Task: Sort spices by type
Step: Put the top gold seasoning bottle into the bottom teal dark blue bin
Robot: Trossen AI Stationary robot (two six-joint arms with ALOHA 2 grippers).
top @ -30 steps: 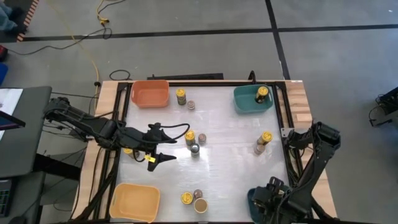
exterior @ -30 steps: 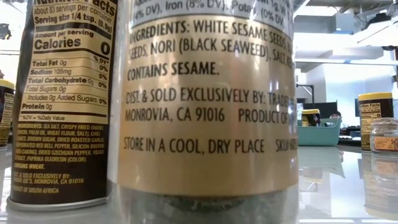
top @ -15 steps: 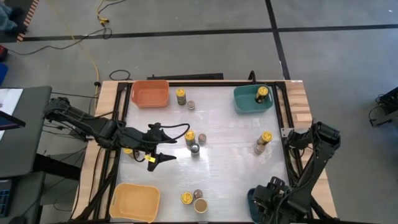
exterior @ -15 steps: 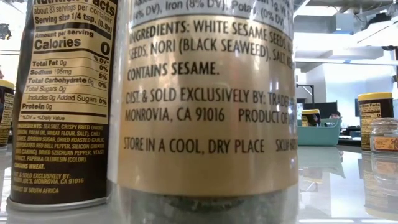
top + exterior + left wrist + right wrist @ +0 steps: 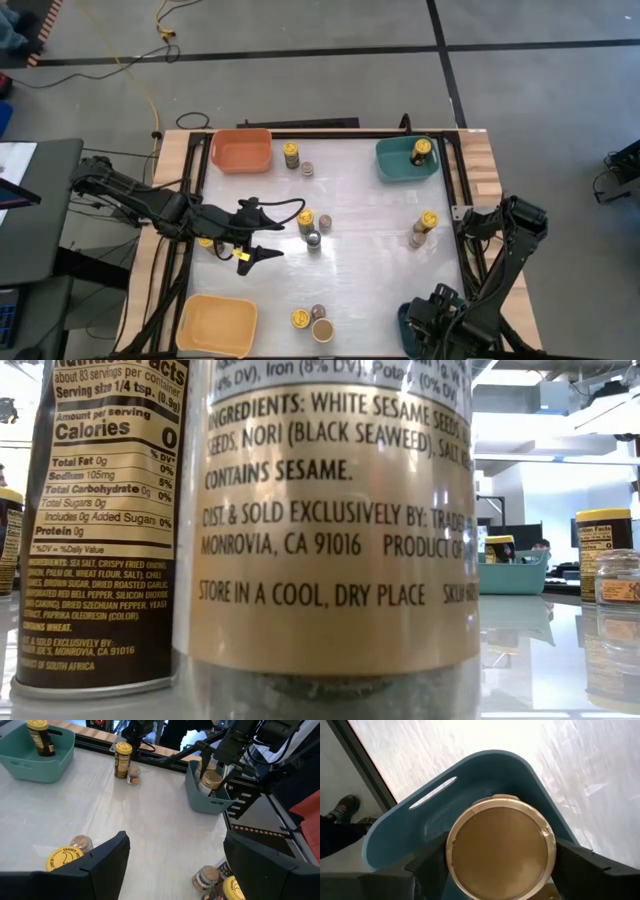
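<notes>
Nothing has moved since the earlier frames; both arms and every jar sit as they did. Largest is the table (image 5: 370, 215), seen whole only from above, with an orange bin (image 5: 241, 150), a teal bin (image 5: 407, 160) and a yellow bin (image 5: 216, 325) near its edges. The low view is nearly filled by one gold-labelled jar (image 5: 335, 530) and a dark-labelled one (image 5: 105, 525) beside it.

Both wrist views show the blue bin (image 5: 470, 795) with a tan-lidded jar (image 5: 500, 852) inside; the right gripper (image 5: 500, 870) is above it, fingers spread to either side of the lid, touching it or not I cannot tell.

The left gripper (image 5: 262, 246) hangs over the table's left side, fingers apart and empty. Yellow-lidded jars (image 5: 305, 219) and small grey-topped ones (image 5: 314, 239) stand in scattered pairs; one yellow-lidded jar stands in the teal bin.
</notes>
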